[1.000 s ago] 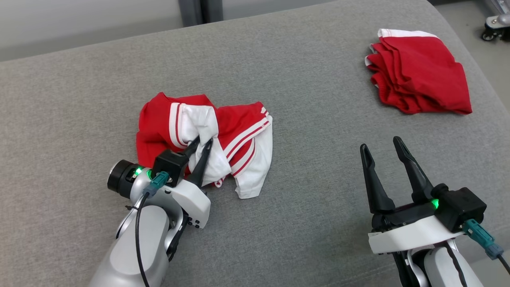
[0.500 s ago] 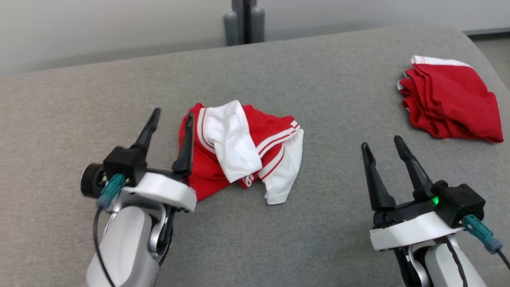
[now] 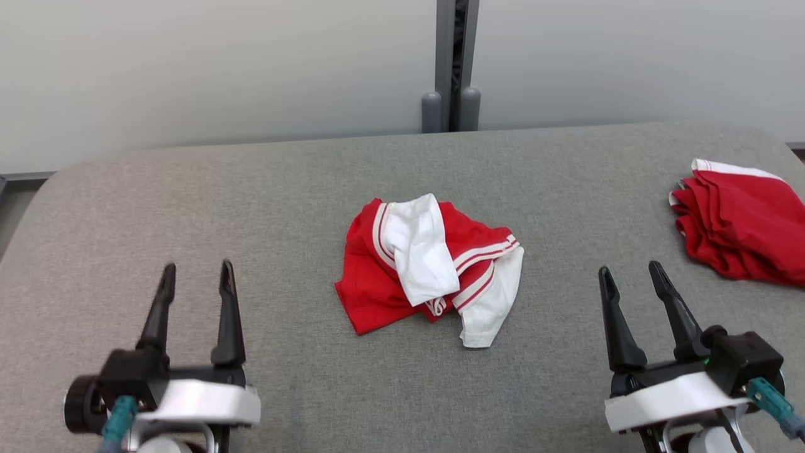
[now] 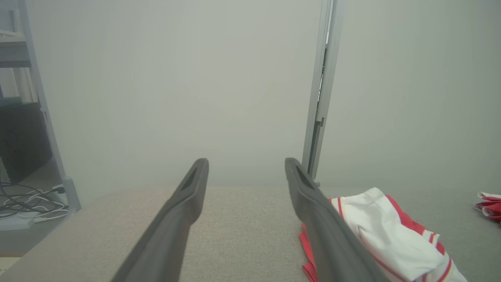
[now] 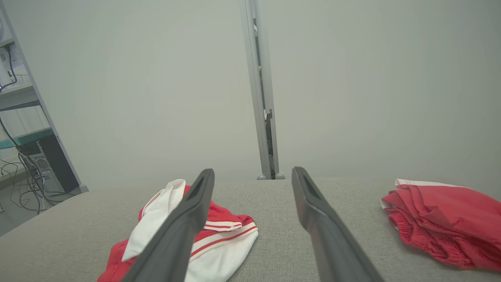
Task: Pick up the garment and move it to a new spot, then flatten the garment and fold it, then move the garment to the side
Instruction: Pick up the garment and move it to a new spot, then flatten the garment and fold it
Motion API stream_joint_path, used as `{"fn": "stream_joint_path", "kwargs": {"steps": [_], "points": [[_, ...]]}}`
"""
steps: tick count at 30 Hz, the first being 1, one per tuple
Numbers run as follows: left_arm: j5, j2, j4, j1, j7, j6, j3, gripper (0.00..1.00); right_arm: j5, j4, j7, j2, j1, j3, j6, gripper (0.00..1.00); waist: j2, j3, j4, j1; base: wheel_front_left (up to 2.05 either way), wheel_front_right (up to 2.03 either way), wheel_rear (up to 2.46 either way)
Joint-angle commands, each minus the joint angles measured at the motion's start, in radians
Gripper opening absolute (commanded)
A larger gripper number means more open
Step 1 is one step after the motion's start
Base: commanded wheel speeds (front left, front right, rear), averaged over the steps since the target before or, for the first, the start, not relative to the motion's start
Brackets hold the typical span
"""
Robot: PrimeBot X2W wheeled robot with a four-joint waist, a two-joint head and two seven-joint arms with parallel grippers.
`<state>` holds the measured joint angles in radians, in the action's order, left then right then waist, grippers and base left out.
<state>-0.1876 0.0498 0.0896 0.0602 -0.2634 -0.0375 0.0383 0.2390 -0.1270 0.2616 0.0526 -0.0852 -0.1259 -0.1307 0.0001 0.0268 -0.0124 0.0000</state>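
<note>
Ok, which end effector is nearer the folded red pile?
Right. The right end effector is in front and left of the folded red pile; the left end effector is far to its left, past the crumpled red-and-white garment.

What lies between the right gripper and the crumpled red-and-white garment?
Nothing: in the head view, the grey padded surface between the right gripper and the crumpled red-and-white garment is bare.

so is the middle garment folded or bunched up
Bunched up: the red and white garment lies crumpled on the grey surface, white part flopped across.
</note>
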Motion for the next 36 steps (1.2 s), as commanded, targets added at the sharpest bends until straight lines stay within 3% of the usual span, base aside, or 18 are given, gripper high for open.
{"fn": "stream_joint_path", "kwargs": {"steps": [1,11,36], "points": [[0.015,0.003,-0.003,-0.017,-0.001,-0.004,-0.001,1.0,0.002,0.006,0.005,0.003,0.014,0.006,0.0,1.0,-0.0001,-0.019,0.015,0.0,0.0,0.0,0.0],[0.075,0.003,0.029,-0.149,-0.001,-0.005,0.038,1.0,0.024,0.004,0.005,0.011,0.13,0.01,0.0,1.0,-0.0001,-0.056,0.022,0.0,0.0,0.0,0.0],[0.083,0.003,0.056,-0.125,-0.001,-0.013,0.064,1.0,0.026,0.01,0.005,0.007,0.114,0.015,0.0,1.0,-0.0001,-0.057,0.014,0.0,0.0,0.0,0.0]]}}
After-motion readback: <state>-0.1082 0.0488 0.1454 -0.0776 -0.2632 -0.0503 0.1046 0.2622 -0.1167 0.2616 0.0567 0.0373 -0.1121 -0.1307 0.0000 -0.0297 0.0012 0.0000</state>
